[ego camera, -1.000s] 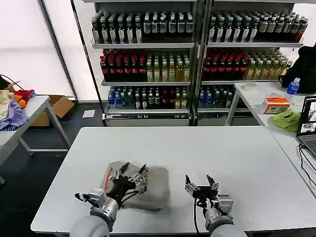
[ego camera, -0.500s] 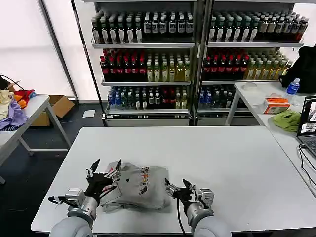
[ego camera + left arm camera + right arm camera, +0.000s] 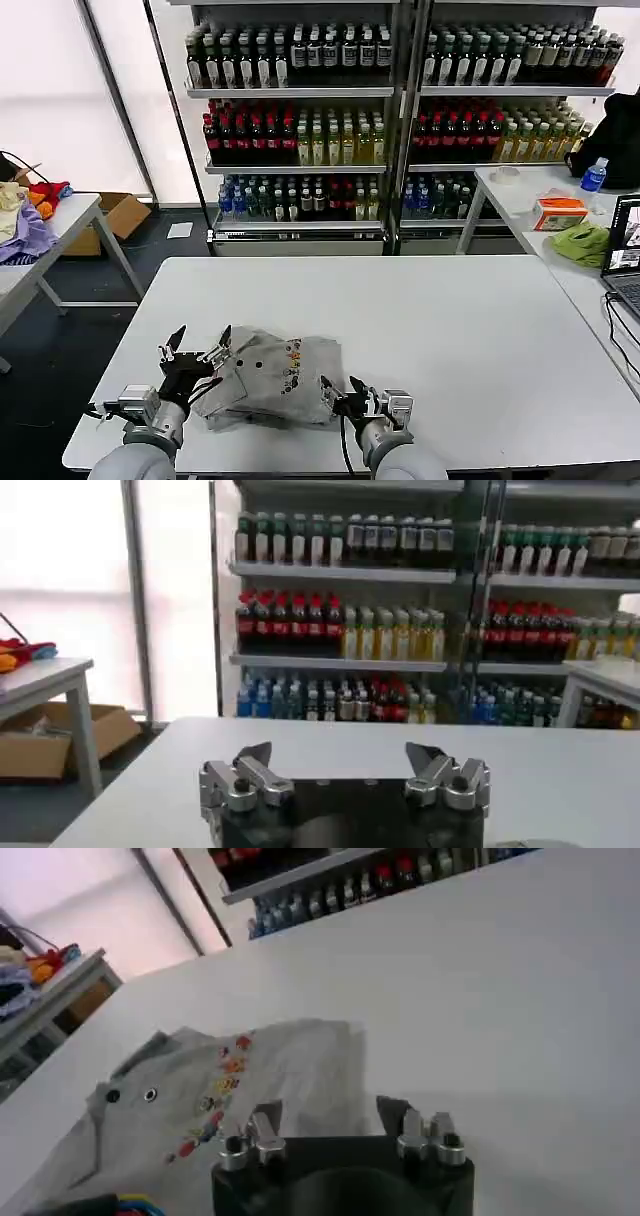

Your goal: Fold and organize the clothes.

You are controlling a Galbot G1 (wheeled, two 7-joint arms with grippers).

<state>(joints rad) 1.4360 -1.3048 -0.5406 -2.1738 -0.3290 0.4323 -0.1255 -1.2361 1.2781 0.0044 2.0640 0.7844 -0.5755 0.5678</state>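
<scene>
The clothes are one light grey shirt (image 3: 280, 372), folded into a rough rectangle on the near left part of the white table (image 3: 450, 320). Its small multicoloured print (image 3: 292, 360) and collar buttons face up. My left gripper (image 3: 198, 346) hovers open just off the shirt's left edge, nothing between its fingers. In the left wrist view the left gripper (image 3: 340, 752) points out over bare table. My right gripper (image 3: 342, 390) is closing at the shirt's near right corner. The right wrist view shows the right gripper (image 3: 328, 1110) over the edge of the shirt (image 3: 230, 1098), holding nothing.
Shelves of bottles (image 3: 300, 120) stand behind the table. A side table (image 3: 70, 215) on the left holds lavender and orange garments. A table (image 3: 540, 195) on the right carries a lime-green cloth (image 3: 580, 243), an orange box, a bottle and a laptop.
My left gripper came off the shirt and drew back to its left edge. My right gripper slid left along the near edge to the shirt's right corner.
</scene>
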